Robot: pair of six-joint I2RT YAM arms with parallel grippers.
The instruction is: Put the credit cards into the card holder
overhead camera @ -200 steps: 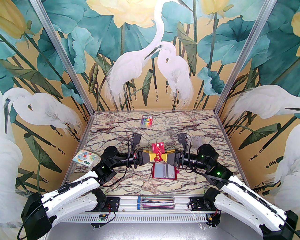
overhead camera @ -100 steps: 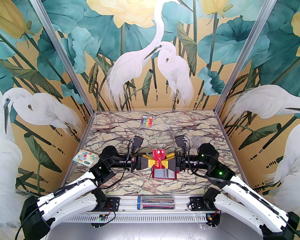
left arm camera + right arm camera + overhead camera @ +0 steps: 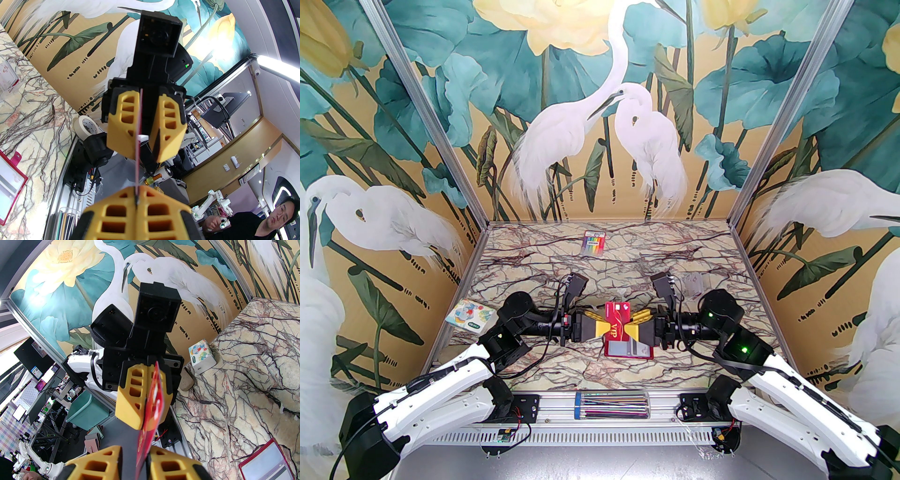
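Marble-patterned table (image 3: 534, 262), hemmed by walls painted with egrets, carries the open card holder (image 3: 649, 352) flat near its front edge, with a grey card (image 3: 621, 348) showing through the clear sleeve. Above the holder's far edge the two grippers meet fingertip to fingertip, with a red card (image 3: 618, 323) marked VIP held in the air between them, its face tilted toward the top camera. The left gripper (image 3: 605, 325) has its yellow fingers pressed together on the card's left edge, and its wrist view shows the card (image 3: 137, 159) edge-on, pinched at the left gripper (image 3: 137, 199). The right gripper (image 3: 632, 323) straddles the opposite edge with its jaws apart, and a gap shows beside the card in both wrist views. Whether the card's lower end touches the holder cannot be told. A rainbow-striped pack (image 3: 594, 243) lies well apart at the far edge.
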